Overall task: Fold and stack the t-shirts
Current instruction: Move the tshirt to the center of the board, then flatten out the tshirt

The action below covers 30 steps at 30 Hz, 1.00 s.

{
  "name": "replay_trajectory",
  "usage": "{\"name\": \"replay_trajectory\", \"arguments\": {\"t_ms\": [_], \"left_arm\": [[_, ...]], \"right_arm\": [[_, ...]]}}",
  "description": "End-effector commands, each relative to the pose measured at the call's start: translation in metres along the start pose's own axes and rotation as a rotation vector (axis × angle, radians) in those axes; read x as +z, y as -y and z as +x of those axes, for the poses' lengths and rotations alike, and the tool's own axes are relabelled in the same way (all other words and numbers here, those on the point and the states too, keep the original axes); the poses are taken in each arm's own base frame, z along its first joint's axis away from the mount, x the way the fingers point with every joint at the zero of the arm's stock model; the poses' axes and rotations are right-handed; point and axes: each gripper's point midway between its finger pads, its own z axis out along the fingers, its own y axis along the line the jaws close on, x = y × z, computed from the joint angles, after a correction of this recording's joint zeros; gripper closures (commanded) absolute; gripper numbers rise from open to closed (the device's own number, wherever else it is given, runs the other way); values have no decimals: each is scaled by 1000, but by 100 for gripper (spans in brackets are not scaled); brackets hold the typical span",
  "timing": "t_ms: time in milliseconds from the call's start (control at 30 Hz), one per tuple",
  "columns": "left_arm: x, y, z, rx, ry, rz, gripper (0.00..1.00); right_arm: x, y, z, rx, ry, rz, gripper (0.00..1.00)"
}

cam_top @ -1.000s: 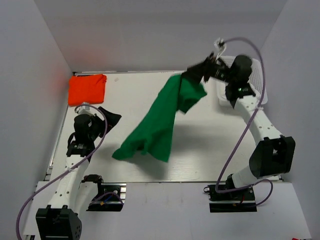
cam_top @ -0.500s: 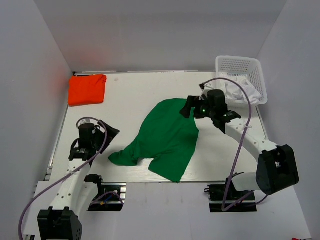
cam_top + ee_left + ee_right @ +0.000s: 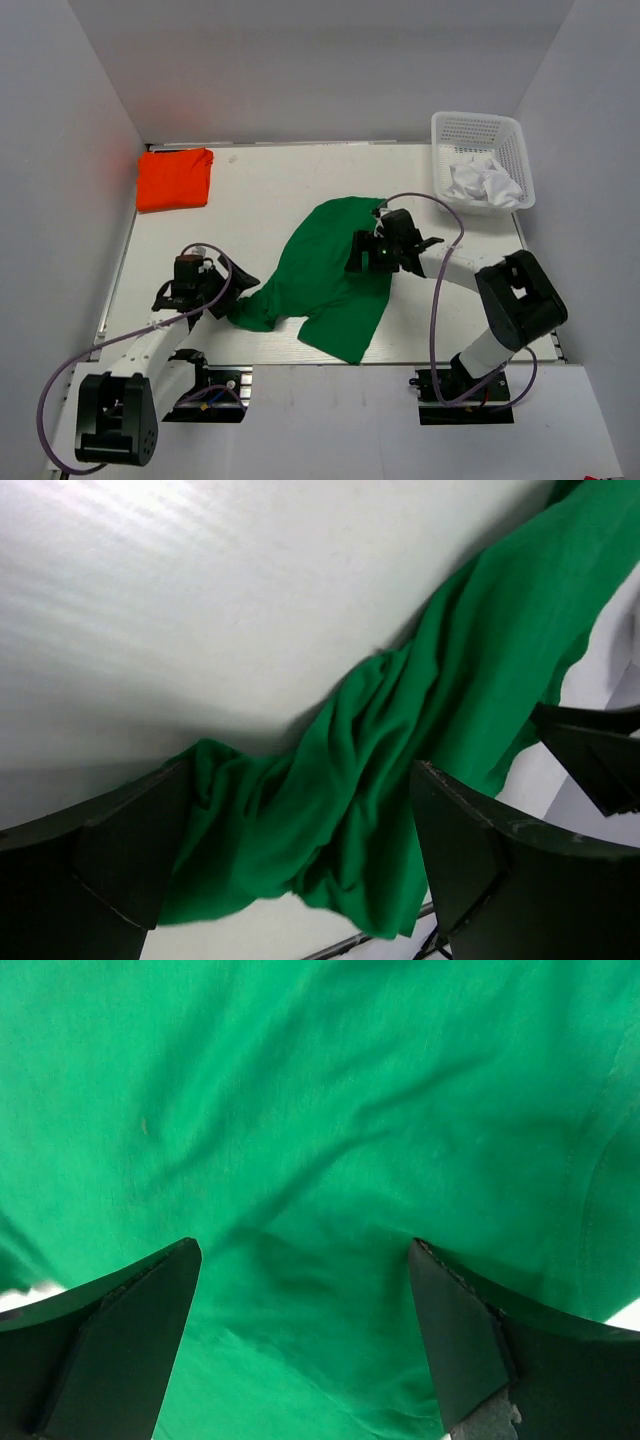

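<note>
The green t-shirt (image 3: 320,270) lies rumpled in the middle of the bench (image 3: 260,190) — the left gripper (image 3: 302,772) spread wide at its bunched near-left end, the right gripper (image 3: 303,1245) spread wide just over its right side. The orange-red t-shirt (image 3: 174,178) sits folded at the far-left corner.

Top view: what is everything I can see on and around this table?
green shirt: one, bright green, rumpled mid-table.
orange shirt: one, orange-red, folded, far left corner.
basket: one, white mesh, far right corner.
white cloth: one crumpled heap, white, inside the basket.
table: one, white, under everything.
left pincer: one, black, open, at the green shirt's near-left end.
right pincer: one, black, open, over the green shirt's right side.
</note>
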Motion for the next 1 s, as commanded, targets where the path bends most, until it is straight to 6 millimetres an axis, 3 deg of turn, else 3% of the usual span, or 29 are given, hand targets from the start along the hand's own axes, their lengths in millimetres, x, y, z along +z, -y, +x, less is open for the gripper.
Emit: {"name": "replay_trajectory", "arguments": {"t_ms": [0, 33, 67, 133, 167, 233, 267, 333, 367, 400, 467, 533, 600, 667, 767, 800, 833, 867, 900, 933, 967], "left_arm": [[15, -27, 15, 9, -42, -89, 0], [19, -25, 8, 13, -21, -95, 0], [22, -18, 0, 24, -7, -94, 0], [32, -22, -7, 25, -4, -154, 0], [37, -8, -24, 36, 35, -130, 0], [53, -12, -32, 48, 32, -175, 0], [61, 6, -49, 57, 61, -142, 0], [79, 4, -55, 69, 27, -179, 0], [85, 26, -68, 91, 34, -144, 0], [88, 31, -74, 106, 31, -146, 0], [86, 49, -92, 130, 68, -147, 0], [75, 56, -110, 147, 146, -167, 0], [52, 73, -123, 163, 230, -142, 0], [37, 65, -129, 162, 296, -181, 0], [22, 50, -128, 159, 341, -232, 0], [22, 44, -124, 158, 329, -246, 0], [23, 40, -121, 158, 321, -254, 0], [28, 37, -117, 157, 300, -261, 0], [30, 38, -119, 156, 297, -265, 0], [34, 39, -116, 168, 270, -258, 0], [37, 37, -115, 167, 258, -270, 2]], "right_arm": [[18, 14, -16, 49, 33, 78, 10], [26, 28, -10, 68, 9, 136, 10], [28, 32, -15, 83, 19, 153, 10], [31, 42, -23, 103, 19, 208, 10], [37, 56, -39, 128, 36, 264, 10], [39, 75, -54, 131, 68, 348, 10], [45, 84, -78, 141, 99, 363, 10], [56, 106, -87, 134, 93, 406, 10], [53, 104, -123, 124, 156, 413, 10], [54, 114, -129, 99, 164, 457, 10], [48, 117, -159, 47, 218, 489, 10], [30, 103, -198, 18, 310, 468, 10], [13, 86, -218, -46, 364, 429, 10], [-4, 69, -228, -100, 400, 383, 10], [-14, 53, -211, -99, 388, 304, 10], [-23, 52, -195, -85, 377, 287, 10], [-26, 49, -190, -76, 374, 275, 10], [-23, 52, -171, -64, 340, 270, 10], [-40, 44, -175, -58, 376, 252, 10], [-35, 50, -151, -49, 328, 258, 10], [-36, 46, -145, -44, 318, 232, 10]]}}
